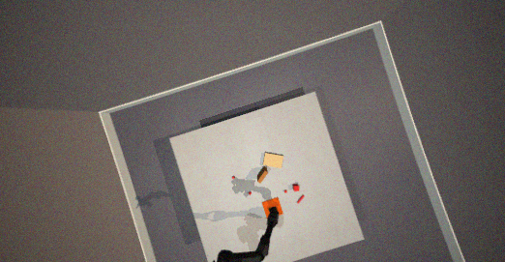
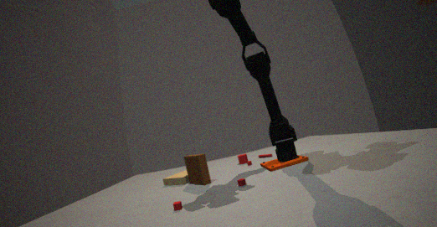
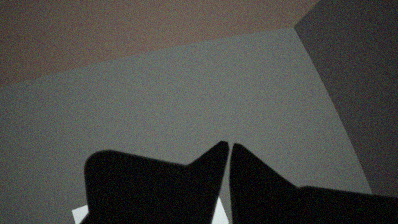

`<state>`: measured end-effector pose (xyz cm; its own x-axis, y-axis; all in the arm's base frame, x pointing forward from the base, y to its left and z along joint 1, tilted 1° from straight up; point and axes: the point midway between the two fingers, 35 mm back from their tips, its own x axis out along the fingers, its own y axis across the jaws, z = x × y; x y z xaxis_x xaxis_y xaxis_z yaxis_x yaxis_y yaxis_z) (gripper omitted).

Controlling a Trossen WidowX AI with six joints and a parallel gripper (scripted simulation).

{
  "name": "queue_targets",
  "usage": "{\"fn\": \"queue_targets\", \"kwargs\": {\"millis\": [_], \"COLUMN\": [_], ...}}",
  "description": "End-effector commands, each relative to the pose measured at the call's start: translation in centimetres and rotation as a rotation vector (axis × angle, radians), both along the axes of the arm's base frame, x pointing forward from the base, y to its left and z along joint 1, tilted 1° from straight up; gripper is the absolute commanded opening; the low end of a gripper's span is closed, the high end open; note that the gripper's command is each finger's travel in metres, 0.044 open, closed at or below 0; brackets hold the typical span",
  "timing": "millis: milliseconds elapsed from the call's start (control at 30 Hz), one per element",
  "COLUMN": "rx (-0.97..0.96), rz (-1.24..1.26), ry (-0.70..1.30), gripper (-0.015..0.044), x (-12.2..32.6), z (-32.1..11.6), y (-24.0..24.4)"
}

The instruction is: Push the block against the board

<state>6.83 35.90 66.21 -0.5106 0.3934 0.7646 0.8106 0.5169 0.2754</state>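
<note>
A tan flat piece [image 1: 273, 160] [image 2: 176, 179] lies on the pale table top. A brown piece [image 1: 261, 175] [image 2: 198, 170] stands upright beside it, at an angle, near one of its corners. Whether they touch is too small to tell, and so is which one is the square block and which the board. My gripper [image 3: 229, 150] is shut, its fingertips almost together with nothing between them. It points away from the table, towards the walls. Its fingers do not show in either the top or the exterior view, where the arm runs out at the frame edge, well away from both pieces.
The arm stands on an orange base plate [image 1: 266, 204] [image 2: 272, 165]. A red cube [image 1: 296, 187] [image 2: 243, 159], a red bar [image 1: 300, 199] [image 2: 265, 156] and several tiny red cubes lie between and around the plate and the pieces. Arm shadows cross the table.
</note>
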Motion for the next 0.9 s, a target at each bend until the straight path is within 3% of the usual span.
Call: {"fn": "queue_targets", "kwargs": {"millis": [0,867], "rx": [-0.089,-0.583], "rz": [0.000,-0.016], "ry": [0.083,0.772], "gripper": [0.0000,0.0000], "x": [2.5,19.1], "z": [-0.5,-7.2], "y": [1.0,5.4]}}
